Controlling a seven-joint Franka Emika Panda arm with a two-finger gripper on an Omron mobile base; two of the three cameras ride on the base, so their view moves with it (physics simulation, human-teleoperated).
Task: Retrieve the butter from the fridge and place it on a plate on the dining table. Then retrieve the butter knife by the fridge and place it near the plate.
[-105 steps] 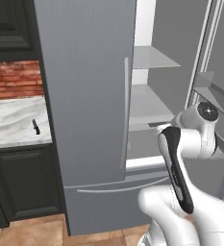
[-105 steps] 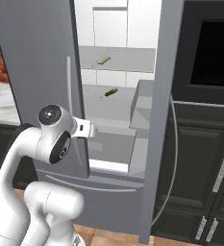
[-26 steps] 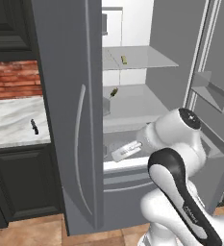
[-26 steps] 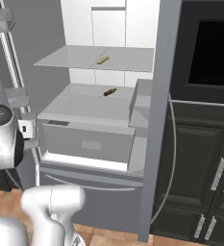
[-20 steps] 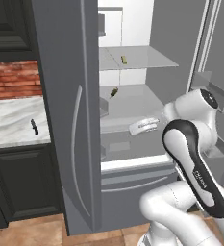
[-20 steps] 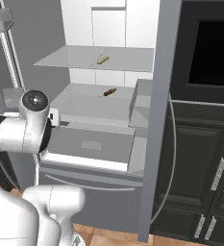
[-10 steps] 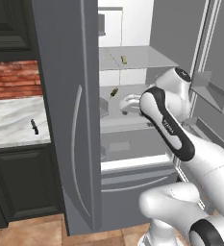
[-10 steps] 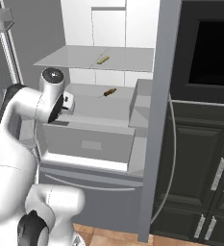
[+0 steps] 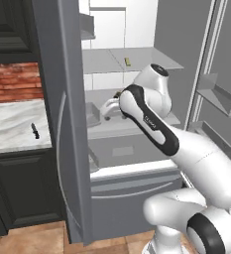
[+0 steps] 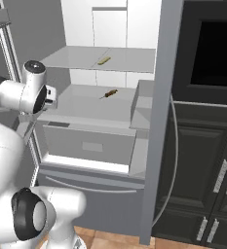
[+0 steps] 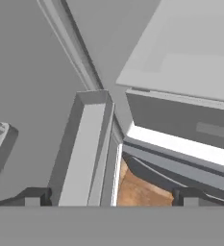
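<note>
The fridge (image 9: 57, 124) stands with both doors swung open, its white interior showing. The butter (image 9: 127, 62), a small yellow-tan stick, lies on the upper shelf (image 10: 104, 60). My gripper (image 9: 105, 108) hangs in front of the fridge beside the open left door, below and left of the butter and apart from it. Its fingers stand wide open with nothing between them (image 11: 111, 197), pointing down at a door bin and the bottom drawer. The butter knife (image 9: 34, 130) lies on the marble counter left of the fridge. The plate and the dining table are out of view.
A small brown item (image 10: 108, 94) lies on the middle shelf. The open left door (image 9: 70, 163) stands close beside my arm, and the right door's bins (image 9: 218, 94) jut out on the other side. Dark cabinets (image 10: 202, 160) flank the fridge.
My arm has swung up and to the left, from in front of the drawer to the open left door. The gripper has stayed open and empty.
</note>
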